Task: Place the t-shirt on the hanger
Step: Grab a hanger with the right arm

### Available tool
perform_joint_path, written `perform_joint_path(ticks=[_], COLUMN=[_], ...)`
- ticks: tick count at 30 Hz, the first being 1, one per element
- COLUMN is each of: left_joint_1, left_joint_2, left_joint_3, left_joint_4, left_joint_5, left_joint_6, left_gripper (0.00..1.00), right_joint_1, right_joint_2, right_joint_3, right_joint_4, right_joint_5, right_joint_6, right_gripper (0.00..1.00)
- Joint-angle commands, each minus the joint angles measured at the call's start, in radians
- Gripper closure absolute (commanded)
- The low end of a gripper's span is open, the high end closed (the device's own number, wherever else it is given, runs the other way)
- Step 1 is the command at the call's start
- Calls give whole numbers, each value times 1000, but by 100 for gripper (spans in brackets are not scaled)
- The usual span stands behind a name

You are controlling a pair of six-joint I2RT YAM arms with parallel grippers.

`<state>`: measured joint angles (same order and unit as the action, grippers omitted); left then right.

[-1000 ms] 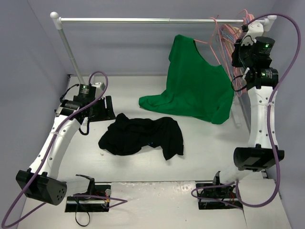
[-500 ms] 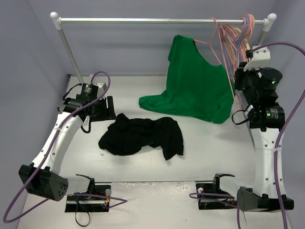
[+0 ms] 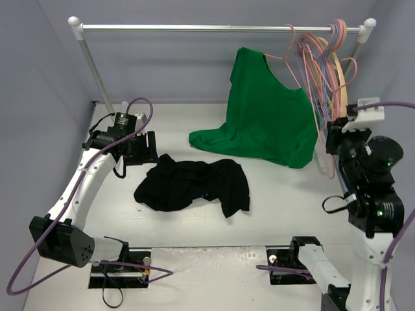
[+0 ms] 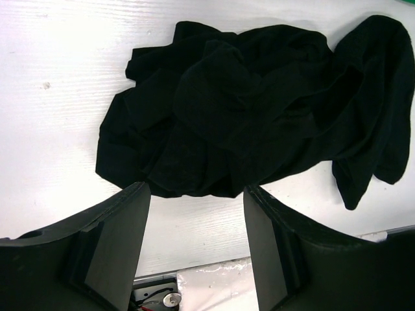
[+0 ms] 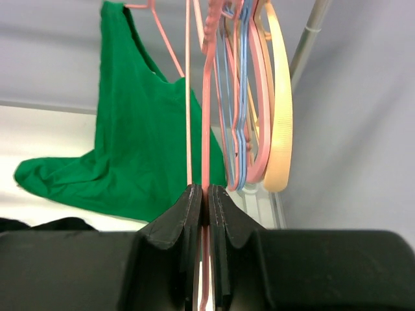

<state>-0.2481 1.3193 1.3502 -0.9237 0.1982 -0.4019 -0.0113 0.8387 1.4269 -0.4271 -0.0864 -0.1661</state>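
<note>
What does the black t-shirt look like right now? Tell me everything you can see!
The black t-shirt is soft, matte cloth, crumpled into a wrinkly heap with folds piled over each other. It lies on the white table, near the middle, in front of the hanging green shirt. One part, maybe a sleeve, sticks out at its right end. Only the table touches it. The left gripper hovers open beside its left edge, not gripping it.
</note>
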Motion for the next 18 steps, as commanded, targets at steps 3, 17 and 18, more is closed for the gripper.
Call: perform_joint_path(ticks=[3,17,18], left_joint_1=[-6,-272,-284], left_joint_2=[24,-3,-17], left_joint_3=[70,-127,-147], left_joint_4=[20,133,152], left_joint_5=[-40,-298,-312], left_joint_6=[-32,-71,-74], left_gripper=[41,42,42], right_joint_1=[5,5,5], right_joint_2=[-61,-116,-113], right_joint_3=[-3,-167,-177], right_joint_4=[-7,60,82], right_joint_5=[-65,-598,-634], right_joint_6=[-12,54,68], right_gripper=[100,100,100])
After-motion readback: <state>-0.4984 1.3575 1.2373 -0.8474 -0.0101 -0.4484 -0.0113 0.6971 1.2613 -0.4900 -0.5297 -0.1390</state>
